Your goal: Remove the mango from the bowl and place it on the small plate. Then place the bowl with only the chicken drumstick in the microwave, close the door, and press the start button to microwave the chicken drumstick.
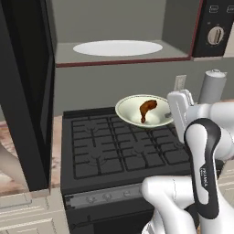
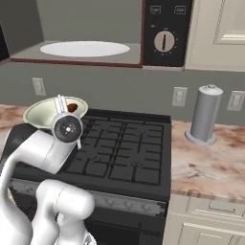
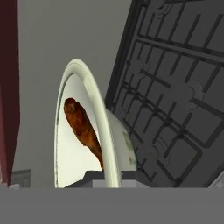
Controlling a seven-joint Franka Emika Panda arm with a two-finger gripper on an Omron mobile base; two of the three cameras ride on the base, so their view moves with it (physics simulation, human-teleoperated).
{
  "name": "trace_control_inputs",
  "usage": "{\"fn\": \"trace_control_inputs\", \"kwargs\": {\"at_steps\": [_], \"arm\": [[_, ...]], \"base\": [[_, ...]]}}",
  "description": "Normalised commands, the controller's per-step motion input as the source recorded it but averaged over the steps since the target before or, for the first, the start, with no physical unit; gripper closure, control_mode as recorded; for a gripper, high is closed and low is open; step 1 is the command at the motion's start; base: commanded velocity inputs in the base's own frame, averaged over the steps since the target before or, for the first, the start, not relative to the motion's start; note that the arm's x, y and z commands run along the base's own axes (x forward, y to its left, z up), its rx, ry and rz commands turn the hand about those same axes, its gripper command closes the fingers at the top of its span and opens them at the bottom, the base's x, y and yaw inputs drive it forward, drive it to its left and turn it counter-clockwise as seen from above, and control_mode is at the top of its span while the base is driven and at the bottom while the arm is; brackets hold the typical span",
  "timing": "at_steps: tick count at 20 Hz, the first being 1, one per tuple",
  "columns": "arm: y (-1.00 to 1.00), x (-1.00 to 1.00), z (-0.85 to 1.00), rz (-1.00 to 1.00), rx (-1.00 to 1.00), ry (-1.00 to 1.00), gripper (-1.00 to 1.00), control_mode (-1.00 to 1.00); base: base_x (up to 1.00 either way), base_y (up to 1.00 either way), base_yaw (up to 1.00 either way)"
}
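- Kitchen setting: a black gas stove (image 1: 123,146) stands between stone-patterned tables, with the microwave (image 1: 123,48) mounted above it, its door (image 1: 25,91) swung open at left and the white turntable (image 1: 117,48) bare.
- Bowl (image 1: 132,112) is raised above the rear of the stove, tilted, holding only the chicken drumstick (image 1: 147,109).
- Gripper (image 3: 107,175) is clamped together on the bowl's rim, as the hand view shows.
- Mango and small plate: not assessed.
- Judgement: lift-and-insert step is in hand. Level the bowl so the drumstick stays inside, clear the cavity's lower lip, then set it centrally on the turntable.
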Motion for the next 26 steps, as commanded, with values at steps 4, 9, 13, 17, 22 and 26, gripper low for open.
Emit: {"fn": "trace_control_inputs", "kwargs": {"at_steps": [4, 9, 13, 17, 22, 26], "arm": [[0.00, 0.00, 0.00, 0.00, 0.00, 0.00, 1.00, 1.00], [0.00, 0.00, 0.00, 0.00, 0.00, 0.00, 1.00, 1.00], [0.00, 0.00, 0.00, 0.00, 0.00, 0.00, 1.00, 1.00], [0.00, 0.00, 0.00, 0.00, 0.00, 0.00, 1.00, 1.00], [0.00, 0.11, 0.00, 0.00, 0.00, -0.01, 1.00, -1.00], [0.01, 0.11, 0.35, 0.00, 0.01, -0.20, 1.00, -1.00]], "base": [[0.27, 0.00, 0.00], [0.10, 0.00, 0.00], [0.06, 0.00, 0.00], [0.00, 0.00, 0.00], [0.00, 0.00, 0.00], [0.00, 0.00, 0.00]]}}
